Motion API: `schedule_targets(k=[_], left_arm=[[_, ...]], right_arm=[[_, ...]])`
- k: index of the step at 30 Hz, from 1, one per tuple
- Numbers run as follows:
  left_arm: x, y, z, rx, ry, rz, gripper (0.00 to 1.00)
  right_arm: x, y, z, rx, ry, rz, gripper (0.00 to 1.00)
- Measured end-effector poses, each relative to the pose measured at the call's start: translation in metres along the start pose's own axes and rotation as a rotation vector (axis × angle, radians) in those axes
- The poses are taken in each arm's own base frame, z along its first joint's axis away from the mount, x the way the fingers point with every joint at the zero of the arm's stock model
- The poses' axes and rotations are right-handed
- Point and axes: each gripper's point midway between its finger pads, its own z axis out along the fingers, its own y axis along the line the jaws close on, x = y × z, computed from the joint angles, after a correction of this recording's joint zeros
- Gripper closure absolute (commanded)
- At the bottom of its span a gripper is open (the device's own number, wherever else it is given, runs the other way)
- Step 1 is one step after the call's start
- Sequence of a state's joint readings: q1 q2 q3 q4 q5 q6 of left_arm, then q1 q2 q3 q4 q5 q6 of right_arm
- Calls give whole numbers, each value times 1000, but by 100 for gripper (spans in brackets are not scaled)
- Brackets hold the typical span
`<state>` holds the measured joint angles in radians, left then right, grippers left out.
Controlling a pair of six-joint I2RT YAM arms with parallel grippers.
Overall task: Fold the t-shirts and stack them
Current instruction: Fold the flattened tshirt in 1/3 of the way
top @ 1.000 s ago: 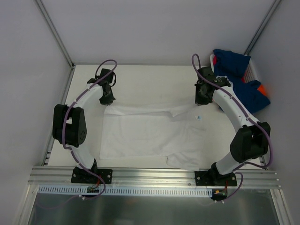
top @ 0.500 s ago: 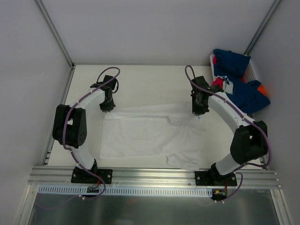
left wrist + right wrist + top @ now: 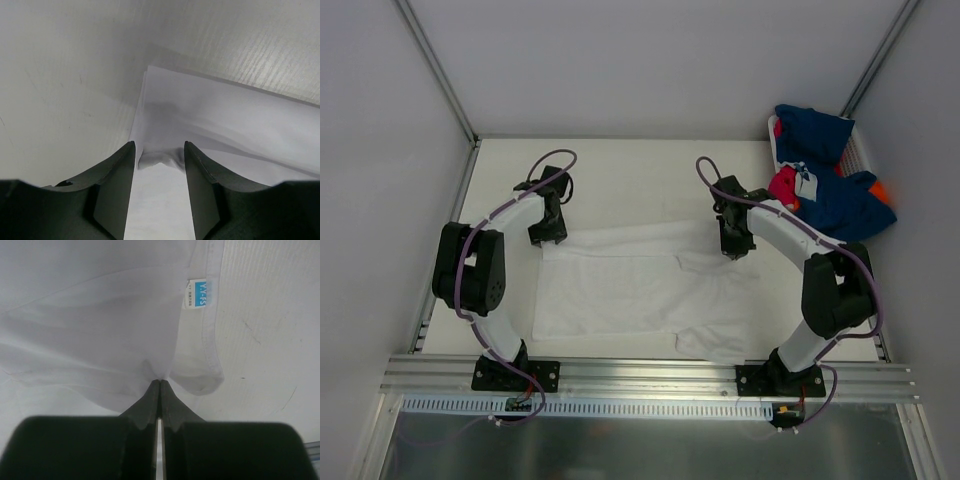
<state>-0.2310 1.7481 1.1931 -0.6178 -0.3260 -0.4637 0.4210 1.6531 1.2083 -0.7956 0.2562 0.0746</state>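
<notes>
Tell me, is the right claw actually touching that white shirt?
Touching. The right wrist view shows the right gripper shut, with a fold of the white t-shirt pinched between its fingertips.

Closed right fingers (image 3: pixel 147 407) pinching white t-shirt (image 3: pixel 90 315), blue neck label (image 3: pixel 199 293) beyond

A cream table (image 3: pixel 630 170) is seen closed in by grey walls (image 3: pixel 650 60) and metal posts (image 3: pixel 437 70), with an aluminium rail (image 3: pixel 650 375) fixed along the near edge.
</notes>
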Motion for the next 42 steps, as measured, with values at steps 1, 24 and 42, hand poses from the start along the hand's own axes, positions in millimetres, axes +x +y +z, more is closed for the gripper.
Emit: schedule_targets(k=[1,24,42], left_arm=[[0,0,0,-1,0,2,55],[33,18,-48,32,-96,-18,56],[16,-16,8,-40,22,42,100]], right_arm=[[1,0,1,2,4,-2,100],[23,-9,-23,56,-17,-18,49],[-68,48,16,-86,-3,-52,100]])
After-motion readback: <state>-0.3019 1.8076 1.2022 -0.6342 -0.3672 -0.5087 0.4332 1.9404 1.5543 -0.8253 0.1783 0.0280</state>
